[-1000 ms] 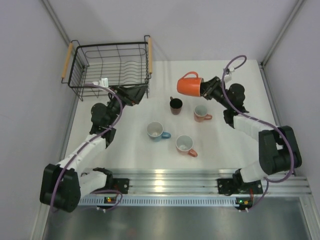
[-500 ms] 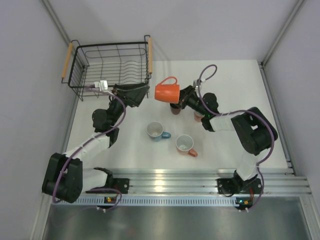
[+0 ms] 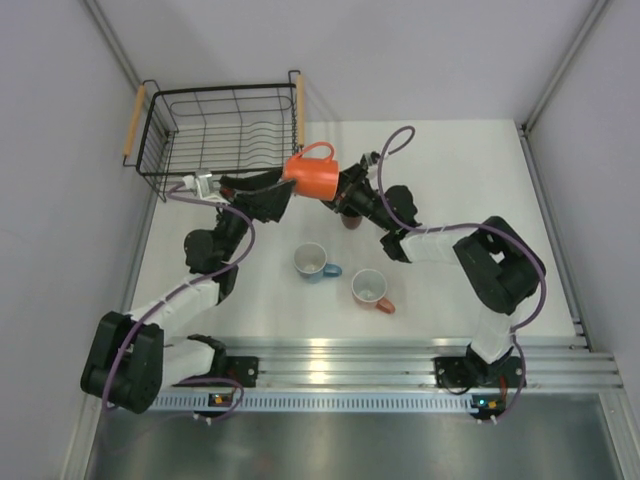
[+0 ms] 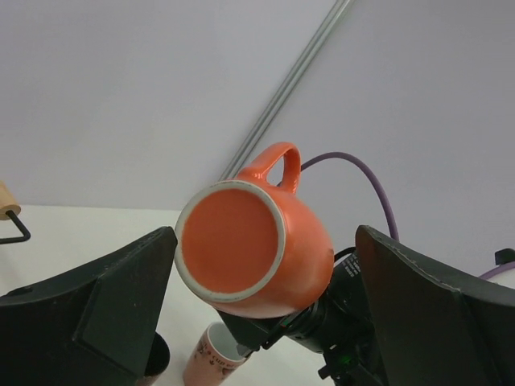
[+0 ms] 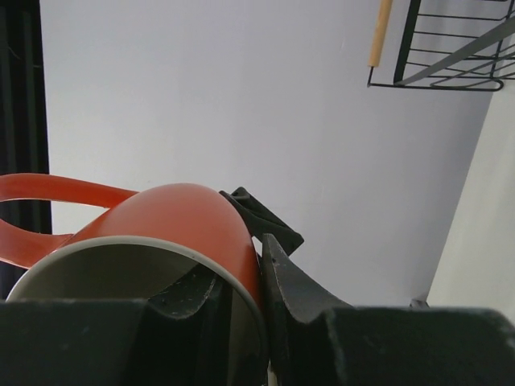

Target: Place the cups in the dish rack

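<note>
The orange cup (image 3: 312, 172) hangs tilted in the air just right of the dish rack (image 3: 160, 128). My right gripper (image 3: 340, 188) is shut on its rim, one finger inside and one outside (image 5: 245, 273). In the left wrist view the cup's base (image 4: 233, 241) faces the camera between the wide-open fingers of my left gripper (image 4: 264, 235), which do not touch it. From above, the left gripper (image 3: 285, 188) sits right beside the cup. A blue cup (image 3: 315, 262) and a pink cup (image 3: 370, 290) stand on the table. A dark cup (image 3: 350, 216) shows partly under the right arm. Another pink cup (image 4: 211, 358) stands below the held one.
The black wire rack with wooden handles (image 5: 380, 32) stands at the table's back left corner, near the wall. The right arm (image 3: 430, 240) stretches across the table's middle above the standing cups. A metal rail (image 3: 340, 365) runs along the near edge.
My right arm has carried the orange cup leftward from the right of the table to the left gripper beside the rack. The left gripper has stayed open and shifted slightly.
</note>
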